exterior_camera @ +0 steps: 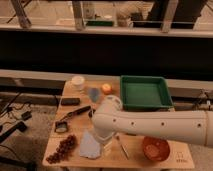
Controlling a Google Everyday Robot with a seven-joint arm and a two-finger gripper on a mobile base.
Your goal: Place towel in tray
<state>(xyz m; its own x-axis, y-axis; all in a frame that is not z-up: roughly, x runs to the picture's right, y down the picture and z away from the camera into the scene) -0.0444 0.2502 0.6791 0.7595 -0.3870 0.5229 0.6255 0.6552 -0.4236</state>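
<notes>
The towel [89,146], a light grey-blue limp cloth, lies on the wooden table [135,157] near its front left. The dark green tray [145,93] stands at the back right of the table with nothing in it. My white arm [150,126] reaches in from the right across the table's front. My gripper [104,147] points down at the arm's end, right at the towel's right edge. The arm's bulk hides most of it.
A red bowl [156,148] sits at the front right. Dark grapes [62,148] lie left of the towel. A black-handled tool [75,113], a black block [70,101], a white cup [77,82], a blue-grey cup-like item [93,93] and an orange [106,88] stand behind.
</notes>
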